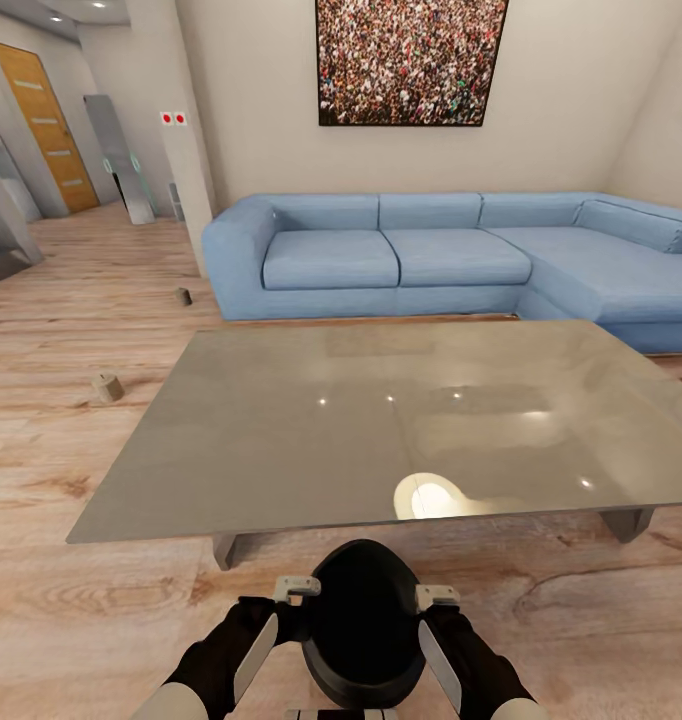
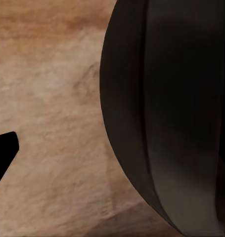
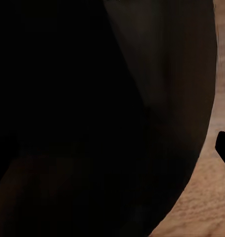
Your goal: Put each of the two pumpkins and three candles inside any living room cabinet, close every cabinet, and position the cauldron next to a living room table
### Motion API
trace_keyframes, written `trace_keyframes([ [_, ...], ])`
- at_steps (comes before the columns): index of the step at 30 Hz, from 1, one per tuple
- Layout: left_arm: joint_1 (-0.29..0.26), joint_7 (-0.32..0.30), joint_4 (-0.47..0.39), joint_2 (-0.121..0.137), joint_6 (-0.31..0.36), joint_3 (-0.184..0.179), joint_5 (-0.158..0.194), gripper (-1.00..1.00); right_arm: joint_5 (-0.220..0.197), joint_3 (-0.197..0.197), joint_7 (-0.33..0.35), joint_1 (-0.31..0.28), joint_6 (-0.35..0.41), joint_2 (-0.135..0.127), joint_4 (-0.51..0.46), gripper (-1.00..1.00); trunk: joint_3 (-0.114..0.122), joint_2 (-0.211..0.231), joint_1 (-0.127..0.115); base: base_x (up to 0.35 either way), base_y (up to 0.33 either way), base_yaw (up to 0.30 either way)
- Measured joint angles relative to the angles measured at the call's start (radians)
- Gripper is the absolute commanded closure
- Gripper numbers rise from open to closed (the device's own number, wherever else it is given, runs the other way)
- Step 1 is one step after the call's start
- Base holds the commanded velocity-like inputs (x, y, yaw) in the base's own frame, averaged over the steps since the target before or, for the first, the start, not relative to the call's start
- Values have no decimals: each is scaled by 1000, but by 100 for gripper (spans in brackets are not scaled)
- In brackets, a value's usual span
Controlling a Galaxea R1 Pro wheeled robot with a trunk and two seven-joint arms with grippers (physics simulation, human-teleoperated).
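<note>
Both grippers, left point(image 1: 293, 590) and right point(image 1: 439, 597), press the black cauldron point(image 1: 364, 630) between them just before the table point(image 1: 381, 420); lower it evenly onto the floor, then release.

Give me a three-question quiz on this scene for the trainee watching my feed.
1. True or false: the round black cauldron rests on the glossy grey coffee table.
2. Multiple choice: the small tan cylinder candles lie A) on the table, B) on the wooden floor, C) on the blue sectional sofa.
3. Fill in: the cauldron sits between the left gripper and the ____ gripper.

Key:
1. False; it is in front of the table's near edge, over the floor.
2. B; both are left of the table.
3. Right.
</note>
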Motion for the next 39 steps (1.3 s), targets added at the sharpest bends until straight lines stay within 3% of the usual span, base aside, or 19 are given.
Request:
trace_keyframes([
  [19,0,0,-3,0,0,1,0,-100,0,0,0,0,-3,0,0,-100,0,0,0,0,0,0],
  [39,0,1,0,-2,4,0,1,-100,0,0,0,0,-3,0,0,-100,77,5,-9,0,0,0],
])
